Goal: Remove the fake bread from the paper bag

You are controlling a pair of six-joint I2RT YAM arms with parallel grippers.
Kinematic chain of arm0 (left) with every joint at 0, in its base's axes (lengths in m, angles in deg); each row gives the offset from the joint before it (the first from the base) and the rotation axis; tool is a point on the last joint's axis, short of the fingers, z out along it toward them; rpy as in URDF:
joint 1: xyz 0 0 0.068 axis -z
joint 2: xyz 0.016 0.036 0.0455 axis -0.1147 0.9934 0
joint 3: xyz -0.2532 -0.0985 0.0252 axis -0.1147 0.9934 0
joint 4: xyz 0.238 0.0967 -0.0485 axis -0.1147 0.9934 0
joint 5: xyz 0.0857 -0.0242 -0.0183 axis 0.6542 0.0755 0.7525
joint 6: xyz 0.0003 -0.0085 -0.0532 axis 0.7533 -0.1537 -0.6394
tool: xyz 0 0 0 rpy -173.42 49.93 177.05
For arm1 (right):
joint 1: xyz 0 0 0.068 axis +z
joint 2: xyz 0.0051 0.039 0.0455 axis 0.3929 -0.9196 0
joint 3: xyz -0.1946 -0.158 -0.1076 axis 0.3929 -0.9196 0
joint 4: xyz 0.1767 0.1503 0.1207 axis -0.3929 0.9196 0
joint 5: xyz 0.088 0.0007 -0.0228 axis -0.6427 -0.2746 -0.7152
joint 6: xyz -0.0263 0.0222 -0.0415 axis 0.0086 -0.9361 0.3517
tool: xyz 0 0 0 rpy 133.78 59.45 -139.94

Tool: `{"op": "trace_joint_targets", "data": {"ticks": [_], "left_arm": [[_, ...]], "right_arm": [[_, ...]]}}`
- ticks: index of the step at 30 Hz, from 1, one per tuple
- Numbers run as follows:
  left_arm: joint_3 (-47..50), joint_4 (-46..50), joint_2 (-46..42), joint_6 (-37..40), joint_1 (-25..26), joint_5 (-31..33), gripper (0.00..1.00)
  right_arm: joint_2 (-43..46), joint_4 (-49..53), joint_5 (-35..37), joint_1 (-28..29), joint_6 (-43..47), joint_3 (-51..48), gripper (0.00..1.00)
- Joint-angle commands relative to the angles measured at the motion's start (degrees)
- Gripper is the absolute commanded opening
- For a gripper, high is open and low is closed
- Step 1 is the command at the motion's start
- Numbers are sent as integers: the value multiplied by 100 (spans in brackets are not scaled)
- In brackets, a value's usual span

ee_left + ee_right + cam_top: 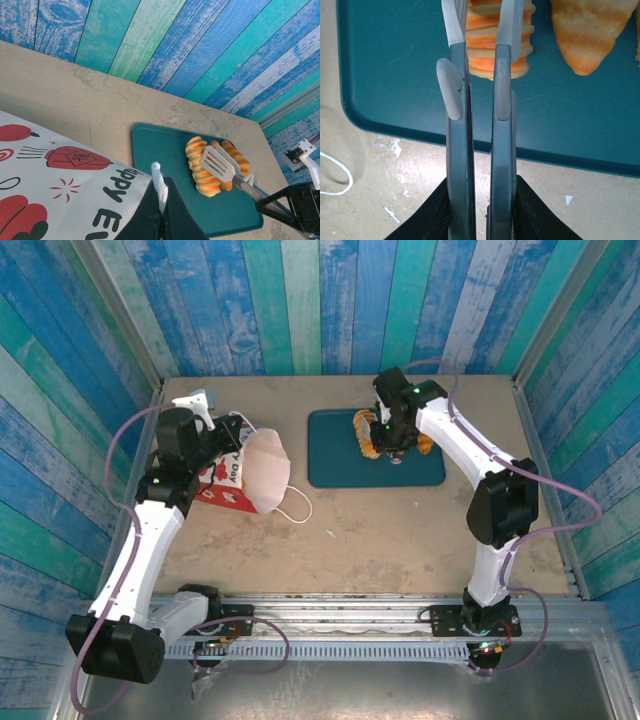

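Note:
The paper bag [232,480] [60,185] lies on its side at the table's left, its open mouth facing right. My left gripper [236,426] [162,200] is shut on the bag's white cord handle at the upper rim. My right gripper [396,430] [480,187] is shut on grey tongs [220,164] [457,130]. The tong blades flank a ridged croissant [365,436] [200,167] [492,55] over the teal tray [340,468] [160,150] [395,60]. A second golden pastry [236,154] [587,30] lies beside it. Whatever is inside the bag is hidden.
The bag's other cord loop [296,505] [335,175] trails on the tan table between bag and tray. Striped blue-green walls close in the back and both sides. Metal rails run along the table's edges.

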Motion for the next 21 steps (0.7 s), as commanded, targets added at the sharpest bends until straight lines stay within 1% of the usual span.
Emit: {"op": "trace_joint_targets", "data": {"ticks": [1,4,5,7,10,13,21], "left_arm": [[55,-117,-53,107,3,45,0],[71,-148,-49,86,3,73,0],[81,-161,-47,77,3,72,0],[81,-161,-28,68,3,49,0],[80,-146,-19,68,3,42,0],[63,-128,-27,84,-1,45,0],[55,-152,17,59,1,24,0]], "right_arm": [[-22,-304,289,-6,-515,-100,30],[-39,-568,127,-4,-660,-209,31],[-80,-554,170,6,-709,-177,31],[-85,-623,220,-6,-794,-214,34],[-135,-652,142,-1,-814,-194,35],[-161,-653,187,2,-771,-198,38],[-219,-653,198,-7,-683,-172,38]]}}
